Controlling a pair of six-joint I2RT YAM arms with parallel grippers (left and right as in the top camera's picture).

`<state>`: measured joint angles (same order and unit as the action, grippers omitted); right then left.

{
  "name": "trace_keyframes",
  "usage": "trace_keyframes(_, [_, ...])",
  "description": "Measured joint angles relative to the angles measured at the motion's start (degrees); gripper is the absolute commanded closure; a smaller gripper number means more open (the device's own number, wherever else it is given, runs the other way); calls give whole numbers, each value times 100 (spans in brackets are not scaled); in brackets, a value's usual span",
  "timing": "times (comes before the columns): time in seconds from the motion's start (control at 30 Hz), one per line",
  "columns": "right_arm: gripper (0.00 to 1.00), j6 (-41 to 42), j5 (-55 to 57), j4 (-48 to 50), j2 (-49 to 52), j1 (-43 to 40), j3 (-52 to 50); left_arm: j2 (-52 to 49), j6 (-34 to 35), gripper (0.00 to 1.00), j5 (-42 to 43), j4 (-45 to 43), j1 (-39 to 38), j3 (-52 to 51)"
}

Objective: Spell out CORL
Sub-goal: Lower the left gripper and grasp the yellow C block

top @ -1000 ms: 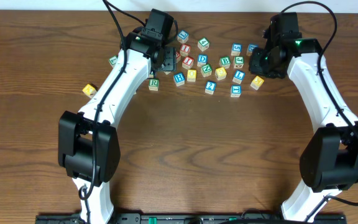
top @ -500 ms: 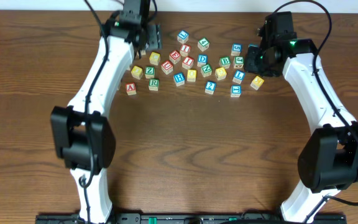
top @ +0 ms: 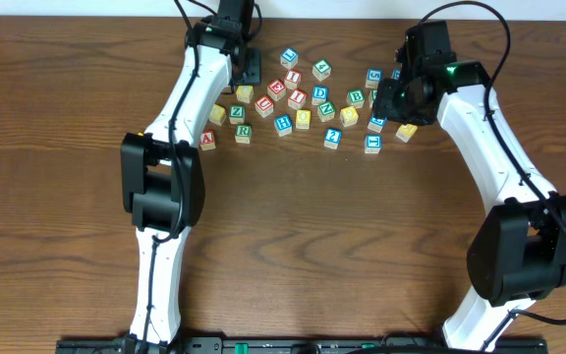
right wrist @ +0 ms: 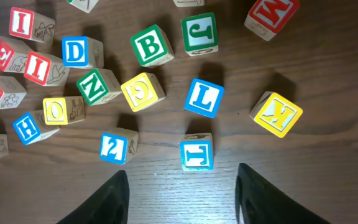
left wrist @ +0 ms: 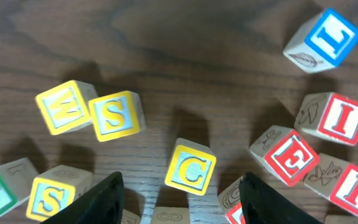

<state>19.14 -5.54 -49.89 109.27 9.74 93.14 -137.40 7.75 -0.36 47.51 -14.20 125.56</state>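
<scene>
Letter blocks lie scattered at the far middle of the table. In the left wrist view a yellow C block (left wrist: 191, 168) lies just ahead of my open, empty left gripper (left wrist: 182, 208), between its fingers' line. The left gripper (top: 249, 67) is at the cluster's far left. My right gripper (right wrist: 182, 199) is open and empty, above bare wood below a blue T block (right wrist: 197, 154). A blue L block (right wrist: 204, 98) and a yellow O block (right wrist: 58, 110) lie ahead of it. A green R block (top: 243, 131) lies at the cluster's near left.
Other blocks surround these: yellow W (left wrist: 61, 107) and S (left wrist: 115, 116), red E (left wrist: 289, 152) and I (left wrist: 334, 118), blue D (right wrist: 76, 51), green B (right wrist: 151, 45), yellow K (right wrist: 276, 114), red A (top: 206, 139). The table's back edge (top: 342, 18) is close behind.
The left arm swung away from me and to the left, and its gripper now sits at the cluster's far left. The right gripper shifted slightly left over the blocks.
</scene>
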Motion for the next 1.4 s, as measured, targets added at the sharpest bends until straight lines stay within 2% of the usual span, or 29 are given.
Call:
trace_keyframes(0.27, [44, -2, -2, 0, 0, 0, 0, -66, -483, 43, 72, -22, 0, 0])
trace_keyframes(0.87, [40, 0, -2, -9, 0, 35, 0, -461, -654, 45, 114, -245, 0, -2])
trace_keyframes(1.0, [39, 0, -2, -9, 0, 35, 0, -520, -660, 51, 116, -247, 0, -7])
trace_keyframes(1.2, [39, 0, -2, -11, 0, 35, 0, -586, -671, 52, 133, -251, 0, -17])
trace_keyframes(1.4, [38, 0, -2, -15, 0, 35, 0, -671, -673, 62, 136, -254, 0, -17])
